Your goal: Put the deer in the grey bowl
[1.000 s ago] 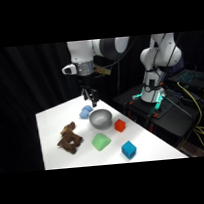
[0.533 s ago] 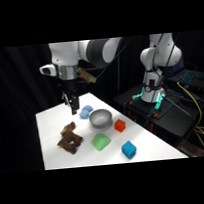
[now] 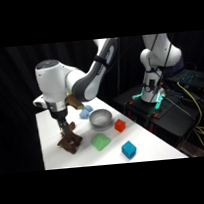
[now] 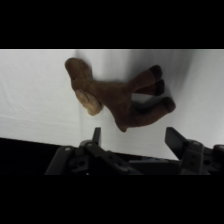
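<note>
The deer (image 4: 117, 102) lies on the white desk (image 4: 35, 100); the claw (image 4: 135, 136) hangs just above it, its two fingers spread wide apart.

I work in a robot lab. My white counter (image 3: 54, 154) sits in a dark room with black curtains. At two o'clock, my base (image 3: 154, 65) stands on a black stand with yellow cables (image 3: 192, 99) and a green light (image 3: 157, 99).
</note>
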